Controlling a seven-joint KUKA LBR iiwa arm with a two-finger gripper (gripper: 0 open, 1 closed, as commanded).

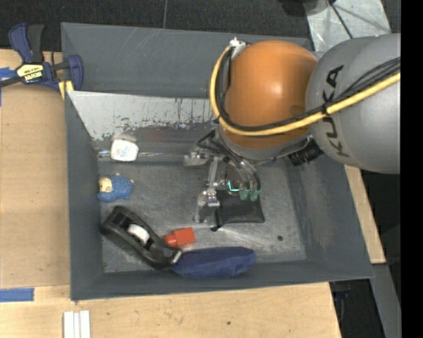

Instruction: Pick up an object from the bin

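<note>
My gripper [229,197] hangs under the orange dome in the middle of the bin, slightly right of centre. Its two fingers stand apart, a metal one on the left and one with green marks on the right, so it is open. Just beneath and to the right of the fingertips a flat black object [241,212] lies on the bin floor. I cannot tell whether the fingers touch it. In front of the gripper lie a small orange-red piece [181,239] and a dark blue pouch [215,262] against the front wall.
A black tape dispenser [132,234] lies at the front left, its end by the orange-red piece. A small blue and yellow toy [115,187] and a white object [125,150] sit along the left side. The arm covers the bin's back right.
</note>
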